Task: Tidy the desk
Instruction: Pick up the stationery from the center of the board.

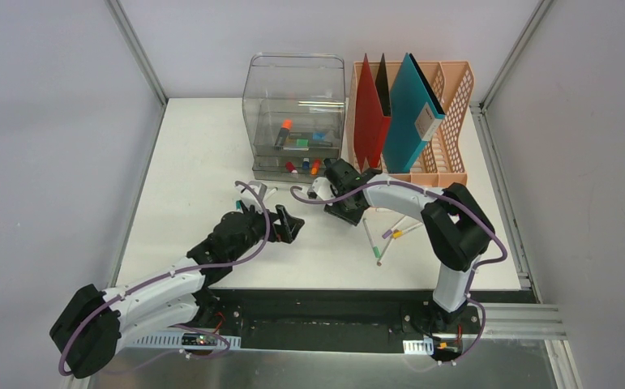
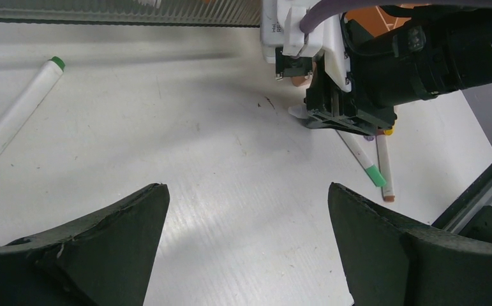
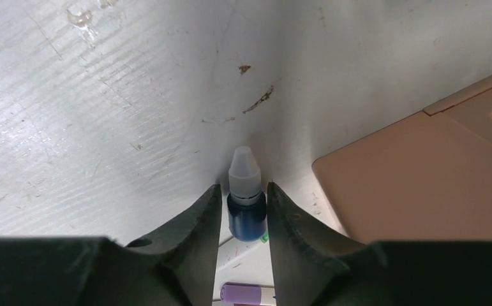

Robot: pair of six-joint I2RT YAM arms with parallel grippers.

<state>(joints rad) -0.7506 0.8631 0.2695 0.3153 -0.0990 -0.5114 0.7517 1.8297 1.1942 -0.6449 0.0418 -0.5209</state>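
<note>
We count one desk (image 1: 195, 162), two arms, the left arm (image 1: 171, 284) and the right arm (image 1: 455, 235), one clear drawer box (image 1: 297, 81) and one peach file rack (image 1: 451, 105). There are two folders, a red folder (image 1: 370, 121) and a teal folder (image 1: 410, 113). We also count one lone pen (image 2: 16, 118) at the left, four clustered pens (image 2: 365, 164) at the right, and one small blue bottle (image 3: 246, 207).

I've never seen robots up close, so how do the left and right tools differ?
The left tool is spread wide with nothing between its fingers; the right tool is closed on a small blue bottle. The left tool hangs over bare desk; the right tool sits beside the peach file rack. Both have two dark fingers.
</note>
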